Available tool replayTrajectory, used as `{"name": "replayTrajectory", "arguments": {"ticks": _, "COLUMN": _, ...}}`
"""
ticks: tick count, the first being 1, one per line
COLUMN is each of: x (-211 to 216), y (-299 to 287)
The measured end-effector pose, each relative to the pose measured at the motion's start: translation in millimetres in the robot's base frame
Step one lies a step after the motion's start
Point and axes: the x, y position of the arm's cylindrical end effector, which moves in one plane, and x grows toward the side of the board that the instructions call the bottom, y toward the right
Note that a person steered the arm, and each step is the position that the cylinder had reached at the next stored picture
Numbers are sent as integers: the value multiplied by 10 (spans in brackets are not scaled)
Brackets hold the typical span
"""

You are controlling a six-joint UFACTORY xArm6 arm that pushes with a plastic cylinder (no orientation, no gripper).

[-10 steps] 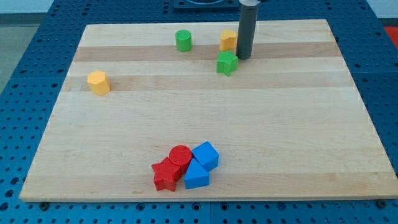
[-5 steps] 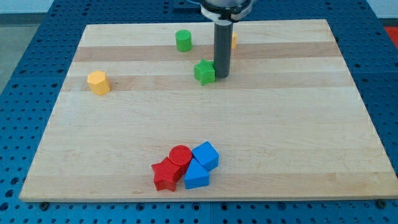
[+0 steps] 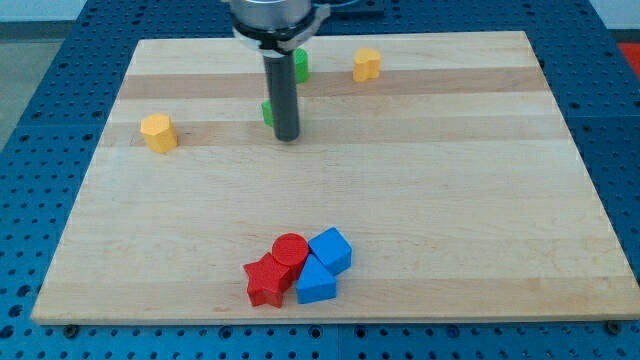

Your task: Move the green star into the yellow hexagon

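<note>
The green star [image 3: 268, 112] is mostly hidden behind my rod; only a sliver of green shows at the rod's left side. My tip [image 3: 287, 136] rests on the board, touching or right beside the star, on its right. The yellow hexagon [image 3: 158, 132] sits at the view's left, well to the left of the star and slightly lower in the view.
A green cylinder [image 3: 299, 64] stands near the view's top, partly hidden by the rod. A second yellow block [image 3: 367, 64] lies at the top right of it. A cluster of a red cylinder [image 3: 290, 249], a red star [image 3: 266, 282] and two blue blocks [image 3: 330, 250] sits near the bottom edge.
My tip has swept leftward and slightly down the view, pushing the green star left from beside the second yellow block toward the yellow hexagon. The other blocks have not moved.
</note>
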Motion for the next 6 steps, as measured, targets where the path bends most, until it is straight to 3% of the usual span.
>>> {"name": "replayTrajectory", "arguments": {"ticks": 1, "x": -32, "y": 430}}
{"name": "replayTrajectory", "arguments": {"ticks": 2, "x": -247, "y": 399}}
{"name": "replayTrajectory", "arguments": {"ticks": 4, "x": -423, "y": 13}}
{"name": "replayTrajectory", "arguments": {"ticks": 6, "x": -277, "y": -398}}
